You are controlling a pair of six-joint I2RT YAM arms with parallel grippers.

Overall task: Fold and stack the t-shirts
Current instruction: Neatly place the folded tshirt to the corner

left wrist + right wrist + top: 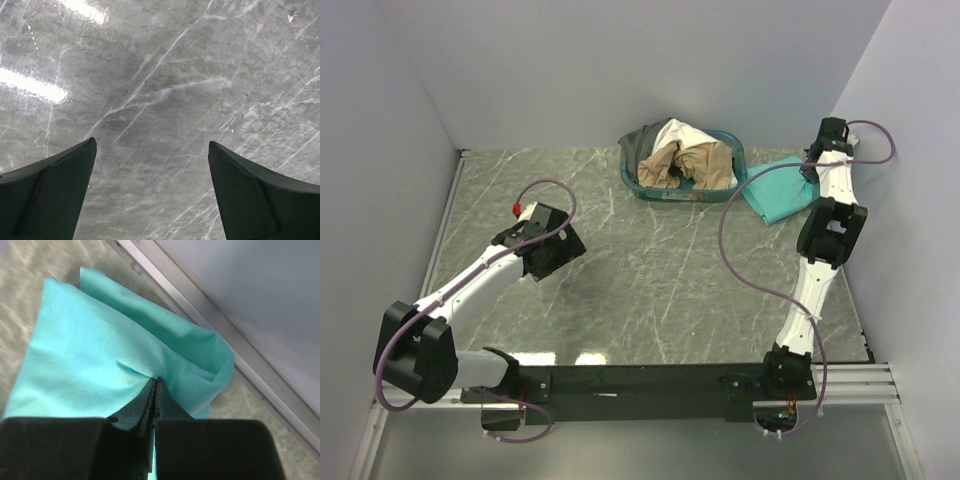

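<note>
The teal-green t-shirt (778,192) is found at the far right of the counter (650,270), just beside the right end of the oval teal-blue basket (737,172) and close to the right wall. It is partly folded, with one layer lying over another, and its far right edge is covered by the wrist of the right arm (820,255). In the right wrist view the right jaws are seen pressed together, with a fold of the teal-green t-shirt (90,355) pinched between their tips; a small pucker is raised in the cloth where it is gripped. A strip of counter (25,265) is seen past the shirt on the left, and the metal rail (210,325) at the foot of the wall on the right.

The other shirts are heaped loosely in the basket at the far middle of the counter: the cream-white t-shirt (685,134) on top towards the far side, the tan-beige t-shirt (698,165) crumpled on the near side, and the dark grey t-shirt (642,145) draped over the left rim.

The left arm (480,275) is stretched out above the left middle of the counter, well apart from the basket and all the shirts. Its jaws are spread wide, and only bare marbled counter (160,100) is seen between them; nothing is held.
</note>
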